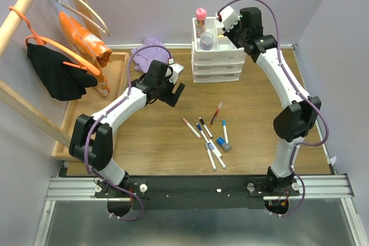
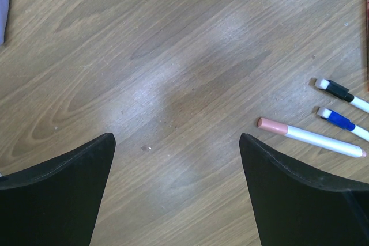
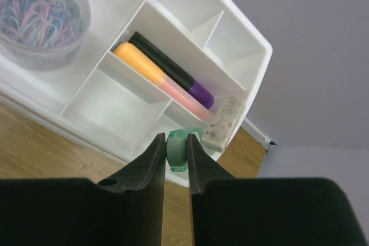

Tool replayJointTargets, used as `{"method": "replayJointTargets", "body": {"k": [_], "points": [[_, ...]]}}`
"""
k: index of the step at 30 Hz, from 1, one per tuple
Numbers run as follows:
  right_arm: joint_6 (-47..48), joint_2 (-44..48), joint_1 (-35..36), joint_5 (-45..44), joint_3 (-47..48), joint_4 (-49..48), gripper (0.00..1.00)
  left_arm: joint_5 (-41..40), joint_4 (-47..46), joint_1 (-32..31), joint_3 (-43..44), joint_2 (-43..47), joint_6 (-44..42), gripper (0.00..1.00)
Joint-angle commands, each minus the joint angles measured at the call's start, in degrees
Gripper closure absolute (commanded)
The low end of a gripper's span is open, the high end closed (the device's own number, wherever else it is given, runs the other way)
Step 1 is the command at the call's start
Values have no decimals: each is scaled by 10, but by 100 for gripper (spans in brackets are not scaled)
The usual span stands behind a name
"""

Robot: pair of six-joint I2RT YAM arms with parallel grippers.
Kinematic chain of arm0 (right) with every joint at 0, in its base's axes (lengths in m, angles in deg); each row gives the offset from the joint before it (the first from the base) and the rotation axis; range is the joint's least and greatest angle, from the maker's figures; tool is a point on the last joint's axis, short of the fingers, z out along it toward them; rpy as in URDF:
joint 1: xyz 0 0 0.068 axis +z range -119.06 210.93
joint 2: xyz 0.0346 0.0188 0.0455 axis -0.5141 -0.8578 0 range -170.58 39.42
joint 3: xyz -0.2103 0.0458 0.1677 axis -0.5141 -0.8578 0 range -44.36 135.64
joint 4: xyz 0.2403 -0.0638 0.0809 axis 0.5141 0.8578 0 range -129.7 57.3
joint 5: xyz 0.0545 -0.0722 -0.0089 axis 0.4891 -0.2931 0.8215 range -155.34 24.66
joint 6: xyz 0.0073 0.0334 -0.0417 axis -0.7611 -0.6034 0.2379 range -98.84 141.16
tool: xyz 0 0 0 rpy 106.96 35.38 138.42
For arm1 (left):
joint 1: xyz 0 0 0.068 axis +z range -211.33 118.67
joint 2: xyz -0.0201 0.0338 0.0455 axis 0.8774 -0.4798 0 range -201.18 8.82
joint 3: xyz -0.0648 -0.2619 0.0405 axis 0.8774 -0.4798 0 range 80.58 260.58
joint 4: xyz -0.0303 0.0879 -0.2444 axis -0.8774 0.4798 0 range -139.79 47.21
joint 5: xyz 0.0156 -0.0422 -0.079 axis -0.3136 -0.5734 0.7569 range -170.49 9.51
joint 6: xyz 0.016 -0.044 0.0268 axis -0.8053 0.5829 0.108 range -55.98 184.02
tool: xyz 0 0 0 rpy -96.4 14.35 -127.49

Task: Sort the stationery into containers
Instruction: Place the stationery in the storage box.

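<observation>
The right arm stretches over the white tray (image 3: 254, 43), with the right gripper (image 3: 176, 141) pinched on a mint-green item (image 3: 178, 152), seemingly at the tray's rim. The left arm crouches over the table (image 2: 173, 56), with the left gripper (image 2: 177, 142) spread wide and empty beside loose markers (image 2: 311, 137).

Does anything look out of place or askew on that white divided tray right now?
A speckled off-white block leans tilted at the rim of the white divided plastic tray, past the orange highlighter and the black-and-purple highlighter, not flat in a compartment. The right end effector grips a mint-green item beside it.
</observation>
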Motion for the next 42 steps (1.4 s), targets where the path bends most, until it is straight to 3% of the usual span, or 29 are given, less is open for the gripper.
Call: {"method": "replayJointTargets", "body": {"k": [1, 27, 30, 34, 37, 42], "points": [[-55, -23, 0, -5, 51, 14, 82, 13, -9, -3, 15, -5, 9, 2], [-201, -101, -21, 28, 171, 102, 81, 10, -12, -3, 5, -2, 7, 3], [-231, -107, -22, 15, 179, 107, 69, 10, -12, -3, 5, -2, 7, 2], [-287, -112, -26, 10, 201, 110, 41, 11, -11, -3, 9, -5, 7, 2], [-313, -109, -30, 13, 215, 100, 36, 12, -10, -3, 10, -5, 8, 2], [-354, -131, -31, -17, 257, 109, 37, 13, -12, -3, 10, -8, 10, 2]]}}
